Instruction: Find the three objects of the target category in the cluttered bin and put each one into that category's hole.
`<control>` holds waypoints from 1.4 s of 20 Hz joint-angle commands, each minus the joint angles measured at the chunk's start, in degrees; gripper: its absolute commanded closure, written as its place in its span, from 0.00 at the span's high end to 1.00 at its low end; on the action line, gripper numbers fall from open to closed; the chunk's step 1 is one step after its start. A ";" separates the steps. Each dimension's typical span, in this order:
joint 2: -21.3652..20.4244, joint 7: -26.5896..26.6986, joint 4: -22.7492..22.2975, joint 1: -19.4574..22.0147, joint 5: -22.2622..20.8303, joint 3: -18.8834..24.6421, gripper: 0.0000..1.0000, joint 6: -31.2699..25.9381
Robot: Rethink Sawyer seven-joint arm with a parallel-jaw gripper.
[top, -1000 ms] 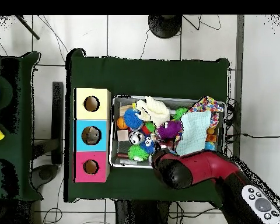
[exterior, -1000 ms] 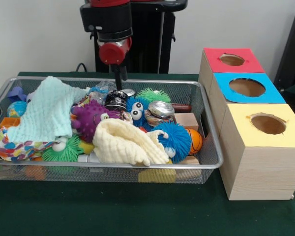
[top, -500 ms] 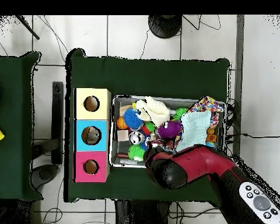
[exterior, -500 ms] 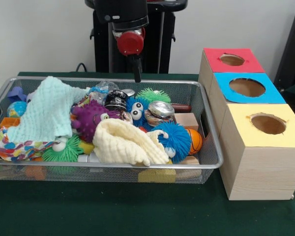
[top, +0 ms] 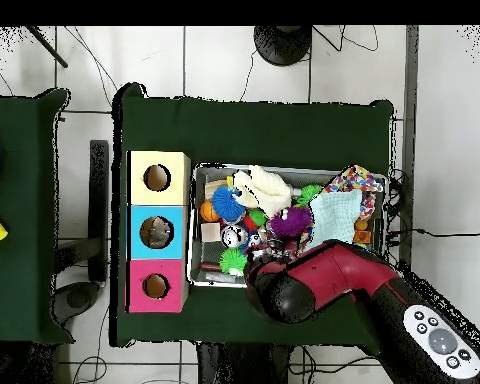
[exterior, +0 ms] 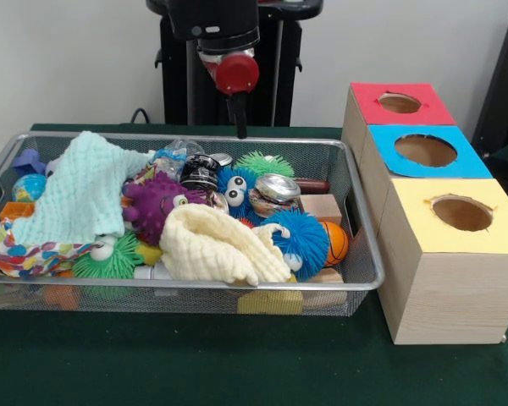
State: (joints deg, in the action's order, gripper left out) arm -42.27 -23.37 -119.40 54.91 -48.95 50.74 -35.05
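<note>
Silver bin (exterior: 362,254): full of toys and cloths.
Bottle (exterior: 176,150): in bin, far side.
Gripper (exterior: 240,128): above bin's far rim, closed, holds nothing.

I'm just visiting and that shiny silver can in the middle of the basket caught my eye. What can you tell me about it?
The silver can looks like a small metal drink can, shiny and mirror-like, with a darker band round it. It lies tilted in the middle of the wire basket, on top of the clutter, its end turned toward the camera. It rests against the blue fuzzy toy with googly eyes on one side and sits above the blue spiky ball. A wooden block lies just beside it. Nothing holds it; the pincer hangs above, apart from it.
</note>
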 commanded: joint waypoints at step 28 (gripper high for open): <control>6.37 63.89 4.87 6.85 -16.84 2.80 1.00 -9.92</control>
State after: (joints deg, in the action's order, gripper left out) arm -39.63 25.32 -119.03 62.19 -59.91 54.15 -41.82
